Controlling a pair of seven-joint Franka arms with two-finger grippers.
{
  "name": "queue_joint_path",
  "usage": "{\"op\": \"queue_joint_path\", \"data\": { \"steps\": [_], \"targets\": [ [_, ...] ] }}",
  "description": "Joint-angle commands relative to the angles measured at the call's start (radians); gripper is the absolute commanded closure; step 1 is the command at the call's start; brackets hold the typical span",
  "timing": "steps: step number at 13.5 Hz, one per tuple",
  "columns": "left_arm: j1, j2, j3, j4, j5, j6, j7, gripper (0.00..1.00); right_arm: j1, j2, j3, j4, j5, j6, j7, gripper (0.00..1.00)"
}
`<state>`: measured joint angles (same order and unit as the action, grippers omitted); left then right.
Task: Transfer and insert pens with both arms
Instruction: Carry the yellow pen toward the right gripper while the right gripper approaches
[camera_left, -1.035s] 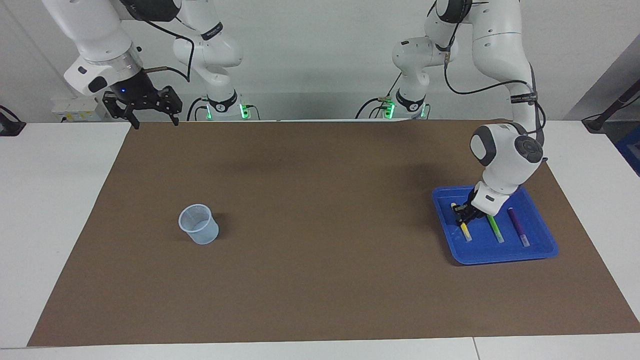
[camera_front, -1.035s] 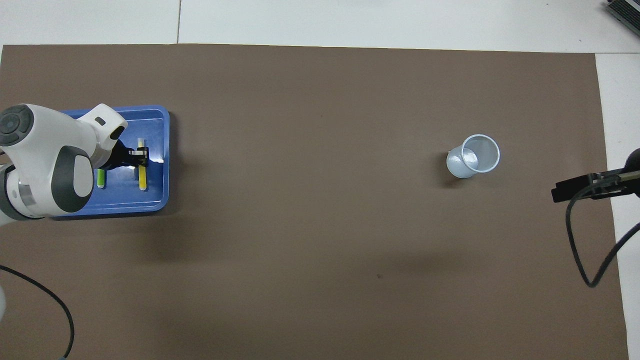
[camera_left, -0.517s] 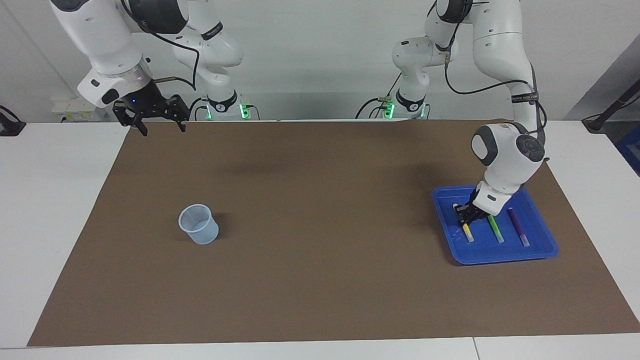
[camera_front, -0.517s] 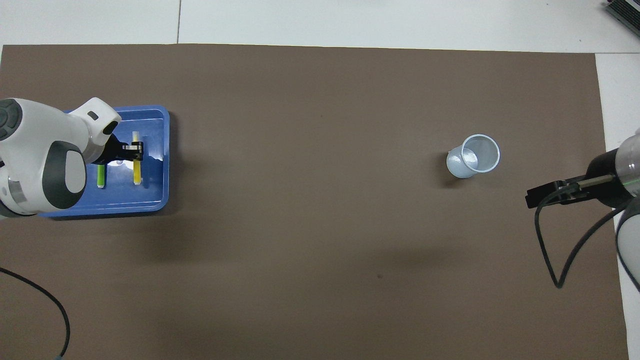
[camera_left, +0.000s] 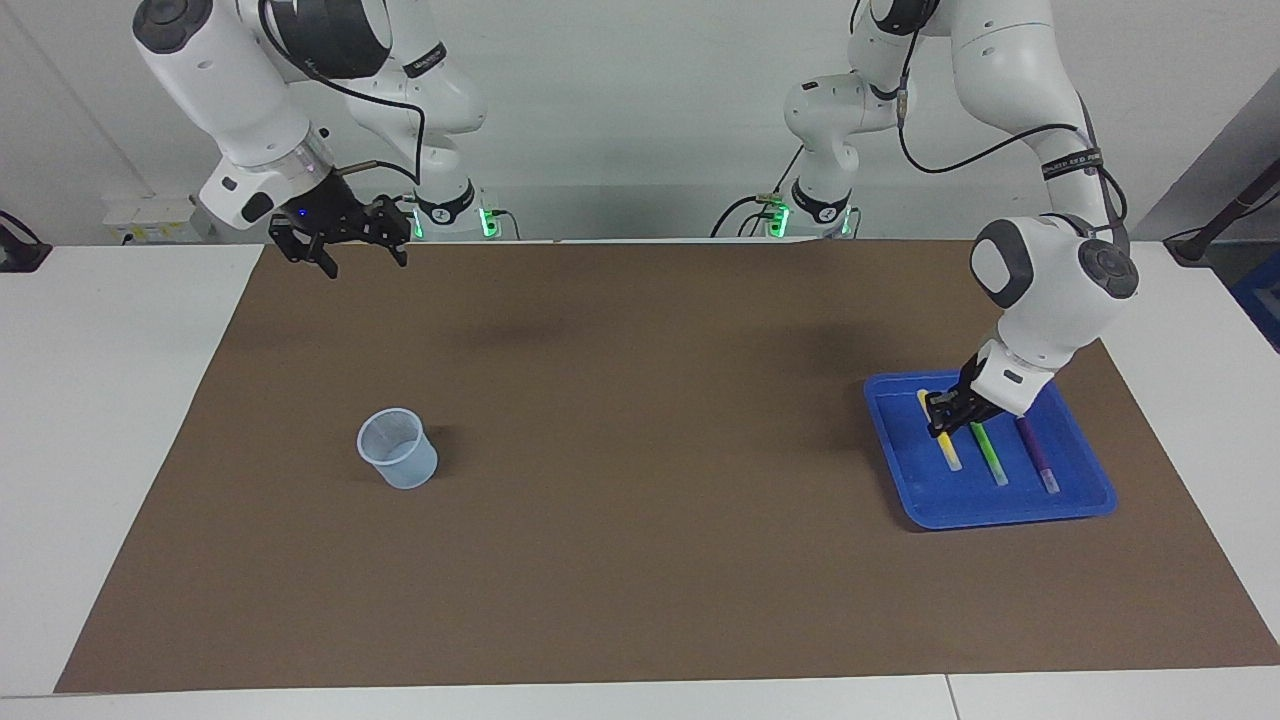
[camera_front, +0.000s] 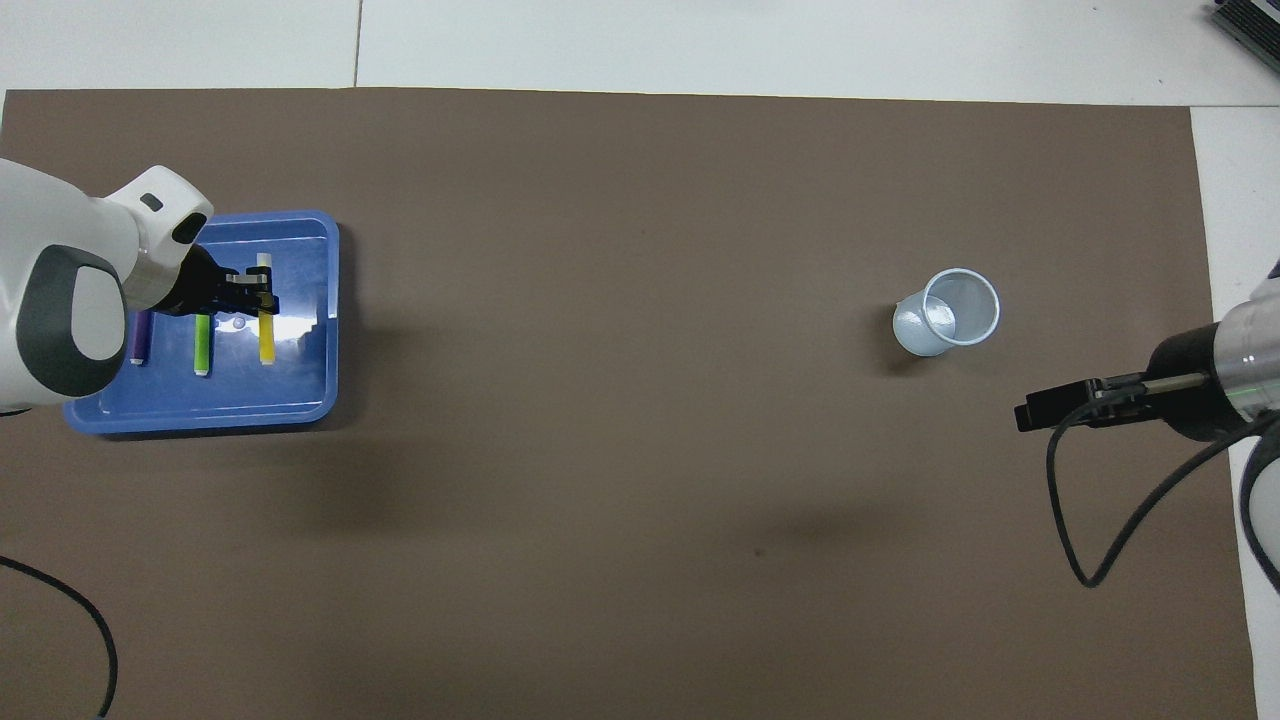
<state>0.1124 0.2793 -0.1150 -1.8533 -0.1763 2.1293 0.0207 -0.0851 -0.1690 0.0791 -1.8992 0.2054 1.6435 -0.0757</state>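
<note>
Three pens are at the blue tray (camera_left: 1000, 518) (camera_front: 200, 417) at the left arm's end of the table. My left gripper (camera_left: 941, 416) (camera_front: 262, 296) is shut on the yellow pen (camera_left: 950, 455) (camera_front: 266, 342) near its middle and holds it low over the tray, beside the green pen. The green pen (camera_left: 992, 457) (camera_front: 202, 345) and the purple pen (camera_left: 1036, 457) (camera_front: 139, 340) lie flat in the tray, side by side. My right gripper (camera_left: 365, 262) (camera_front: 1022, 415) hangs open and empty over the mat's edge at the right arm's end.
A translucent pale blue cup (camera_left: 398, 448) (camera_front: 948, 311) stands upright on the brown mat (camera_left: 640, 500), toward the right arm's end. A black cable (camera_front: 1100, 520) loops from the right wrist.
The left gripper has risen with the yellow pen, carrying it closer to the green pen. The right arm has swung inward over the mat, toward the cup's side.
</note>
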Motion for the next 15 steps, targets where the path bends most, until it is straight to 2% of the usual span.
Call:
{"op": "queue_joint_path", "data": {
  "steps": [1, 5, 8, 10, 12, 15],
  "targets": [
    [-0.01, -0.014, 0.0, 0.034, -0.058, -0.116, -0.086, 1.0, -0.007, -0.037, 0.004, -0.044, 0.136, 0.039, 0.077, 0.0],
    [-0.016, -0.031, -0.041, 0.04, -0.221, -0.239, -0.285, 1.0, 0.082, -0.024, 0.01, -0.046, 0.245, 0.14, 0.138, 0.0],
    [-0.059, -0.035, -0.084, 0.048, -0.305, -0.233, -0.566, 1.0, 0.131, 0.008, 0.01, -0.047, 0.322, 0.222, 0.194, 0.0],
    [-0.089, -0.034, -0.091, 0.065, -0.336, -0.238, -0.686, 1.0, 0.148, 0.031, 0.01, -0.052, 0.362, 0.251, 0.2, 0.0],
    [-0.105, -0.034, -0.095, 0.066, -0.353, -0.233, -0.795, 1.0, 0.2, 0.042, 0.011, -0.095, 0.405, 0.346, 0.198, 0.0],
    [-0.125, -0.035, -0.1, 0.063, -0.439, -0.23, -0.964, 1.0, 0.3, 0.051, 0.011, -0.156, 0.436, 0.523, 0.262, 0.0]
  ]
}}
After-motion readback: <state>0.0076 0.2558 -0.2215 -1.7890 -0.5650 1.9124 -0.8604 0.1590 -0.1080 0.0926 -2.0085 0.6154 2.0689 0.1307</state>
